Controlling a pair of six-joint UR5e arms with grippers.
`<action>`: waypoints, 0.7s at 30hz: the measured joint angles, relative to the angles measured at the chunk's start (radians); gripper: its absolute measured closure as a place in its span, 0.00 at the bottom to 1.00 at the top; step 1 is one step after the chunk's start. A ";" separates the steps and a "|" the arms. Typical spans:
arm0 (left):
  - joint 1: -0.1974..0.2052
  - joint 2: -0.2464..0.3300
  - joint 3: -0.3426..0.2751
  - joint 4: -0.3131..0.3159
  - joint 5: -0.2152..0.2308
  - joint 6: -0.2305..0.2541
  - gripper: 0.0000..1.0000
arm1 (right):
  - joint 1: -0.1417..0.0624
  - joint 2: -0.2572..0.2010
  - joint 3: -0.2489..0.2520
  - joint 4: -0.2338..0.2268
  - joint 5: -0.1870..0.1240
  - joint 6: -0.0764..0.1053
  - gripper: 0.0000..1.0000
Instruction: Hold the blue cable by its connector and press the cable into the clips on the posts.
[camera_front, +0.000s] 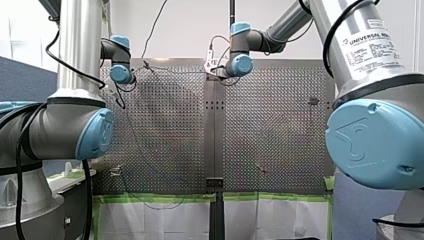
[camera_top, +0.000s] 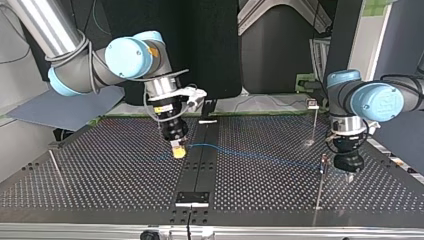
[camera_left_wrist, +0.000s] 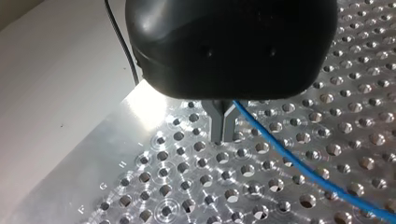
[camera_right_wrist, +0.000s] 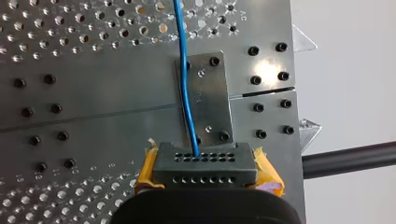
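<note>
1. Shiny perforated metal table (camera_top: 100, 170), dimpled all over, with a skinny upright post (camera_top: 320, 186) at the top view's 4 o'clock.
2. The right gripper (camera_top: 177, 150) points straight down, yellow pads clamped on the dark blocky connector (camera_right_wrist: 205, 164).
3. The thin blue cable (camera_right_wrist: 187, 93) runs from the connector toward 3 o'clock in the top view, passing just beside the left gripper (camera_left_wrist: 224, 126), whose metal fingers are pinched together.

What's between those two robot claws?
In the top view, the blue cable runs from the connector in my right gripper toward my left gripper, above the table.

Shiny perforated metal table (camera_right_wrist: 93, 121); smooth blue cable (camera_right_wrist: 184, 79).
</note>
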 joint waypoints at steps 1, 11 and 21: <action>-0.001 0.000 0.000 -0.002 0.000 -0.001 1.00 | 0.001 0.000 0.000 0.001 0.000 0.000 1.00; -0.015 0.012 -0.008 -0.072 -0.014 0.005 1.00 | 0.008 -0.039 0.001 0.015 -0.001 0.000 1.00; -0.029 0.092 -0.073 -0.108 -0.046 0.004 1.00 | 0.022 -0.078 0.002 0.059 -0.001 -0.001 1.00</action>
